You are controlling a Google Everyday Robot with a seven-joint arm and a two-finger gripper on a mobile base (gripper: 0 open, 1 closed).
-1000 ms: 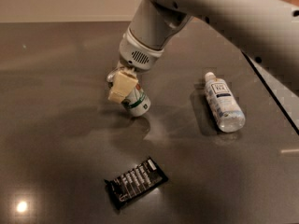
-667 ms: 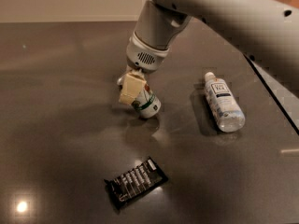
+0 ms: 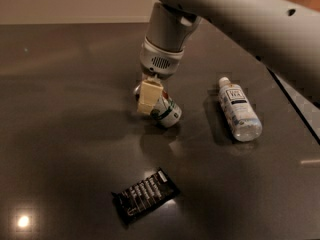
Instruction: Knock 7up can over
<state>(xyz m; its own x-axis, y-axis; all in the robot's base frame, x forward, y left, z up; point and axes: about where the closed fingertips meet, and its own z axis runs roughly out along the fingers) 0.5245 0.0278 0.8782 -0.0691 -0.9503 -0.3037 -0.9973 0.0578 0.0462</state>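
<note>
The 7up can, white and green with a red spot, is tipped far over on the dark table, its base toward the lower right and its silver top toward the upper left. My gripper hangs from the grey arm and is right against the can's upper left side, hiding part of it.
A clear plastic bottle with a white label lies on its side to the right of the can. A black snack packet lies flat toward the front. The table's edge runs diagonally at the right.
My gripper has moved to the right, pushing the can along. The can has gone from tilted to nearly on its side, base swung toward the lower right.
</note>
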